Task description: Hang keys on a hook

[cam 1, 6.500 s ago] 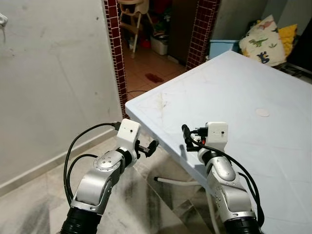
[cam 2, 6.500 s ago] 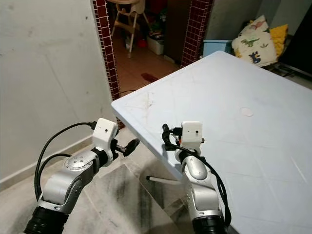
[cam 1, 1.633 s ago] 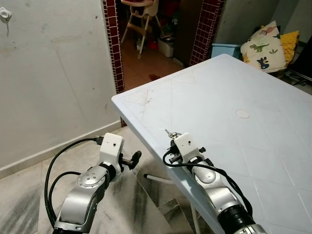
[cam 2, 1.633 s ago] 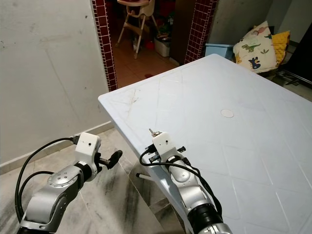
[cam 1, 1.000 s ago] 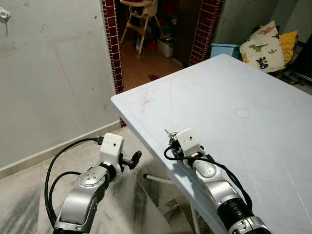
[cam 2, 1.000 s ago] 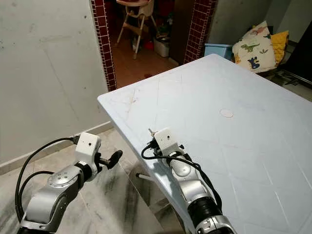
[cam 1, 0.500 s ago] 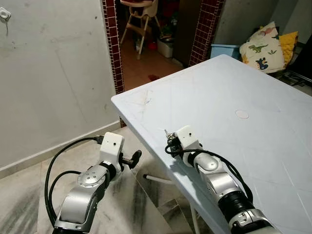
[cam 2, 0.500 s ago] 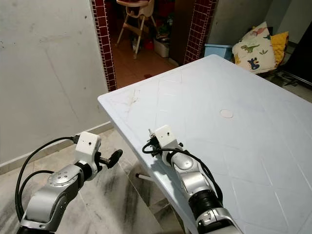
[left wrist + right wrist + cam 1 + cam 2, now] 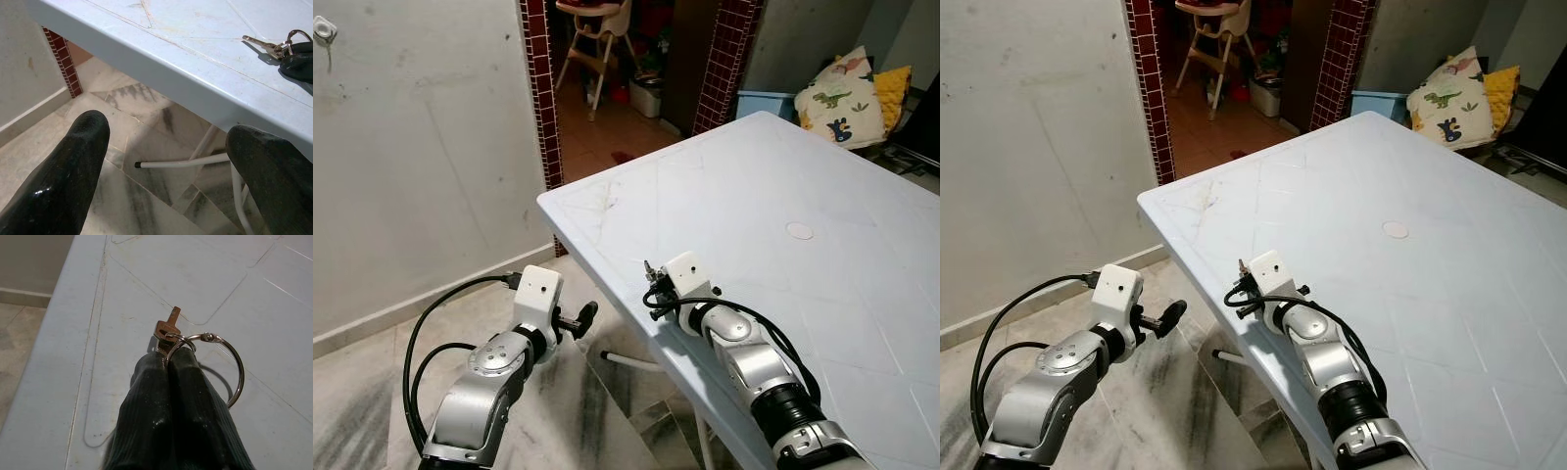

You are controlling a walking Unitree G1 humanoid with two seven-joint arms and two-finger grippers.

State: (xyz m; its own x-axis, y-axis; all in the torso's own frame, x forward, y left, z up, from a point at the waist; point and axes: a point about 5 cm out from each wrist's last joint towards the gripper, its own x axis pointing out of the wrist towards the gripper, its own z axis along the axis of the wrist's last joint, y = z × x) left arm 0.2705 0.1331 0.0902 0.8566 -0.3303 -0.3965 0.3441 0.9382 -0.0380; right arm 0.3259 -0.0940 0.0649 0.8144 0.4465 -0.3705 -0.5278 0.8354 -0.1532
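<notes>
Near the left edge of the pale blue surface (image 9: 822, 294), the right gripper (image 9: 172, 352) has its jaws clenched on the keys (image 9: 168, 328): a small brownish key on a large silver split ring, lying on the surface. Left of it, about level with the surface, the left gripper (image 9: 166, 161) hangs over the marbled floor (image 9: 146, 122), jaws released.

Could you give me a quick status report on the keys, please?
Right gripper shut on keys at table edge. Left gripper open, idle beside the table. Wall hook far left.
</notes>
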